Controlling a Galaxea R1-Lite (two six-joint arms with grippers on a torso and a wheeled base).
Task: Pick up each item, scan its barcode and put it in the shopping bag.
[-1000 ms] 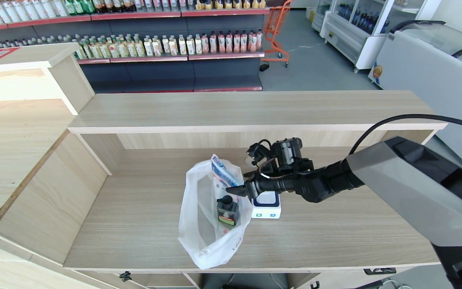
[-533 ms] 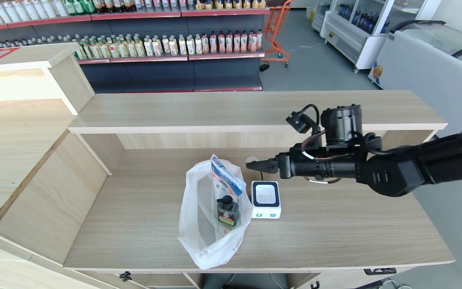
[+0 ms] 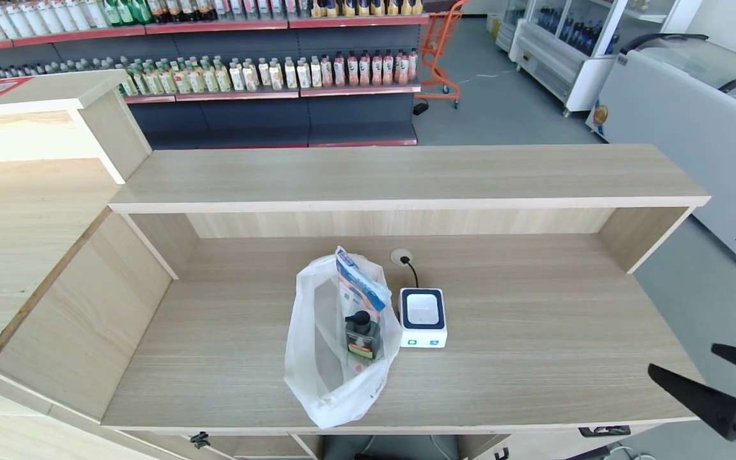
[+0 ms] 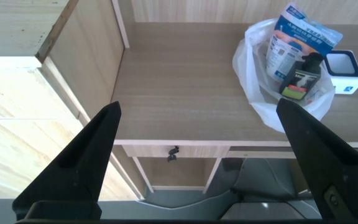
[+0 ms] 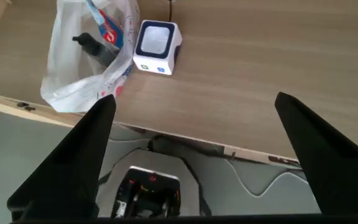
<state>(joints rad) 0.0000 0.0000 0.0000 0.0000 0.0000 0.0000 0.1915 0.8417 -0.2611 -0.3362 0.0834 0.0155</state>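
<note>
- The white shopping bag point(image 3: 323, 383) lies open on the wooden counter point(image 3: 534, 370), holding a blue-and-white pouch point(image 3: 360, 284) and a dark pump bottle point(image 3: 362, 333).
- The barcode scanner point(image 3: 423, 317) stands just beside it (its cable point(image 3: 413, 276) runs away behind).
- The right gripper point(image 3: 681, 358) is at the counter's near right corner, fingers point(image 3: 687, 393) spread.

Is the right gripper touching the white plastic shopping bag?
Apart. Head view: the black right gripper is by the counter's right corner, bare wood separating it from the white plastic shopping bag.

White translucent shopping bag point(image 3: 307, 358), blue-and-white pouch point(image 3: 360, 284), black bottle point(image 3: 362, 337) with red-green label, white scanner point(image 3: 423, 317), pale wood-grain counter point(image 3: 534, 358)
</note>
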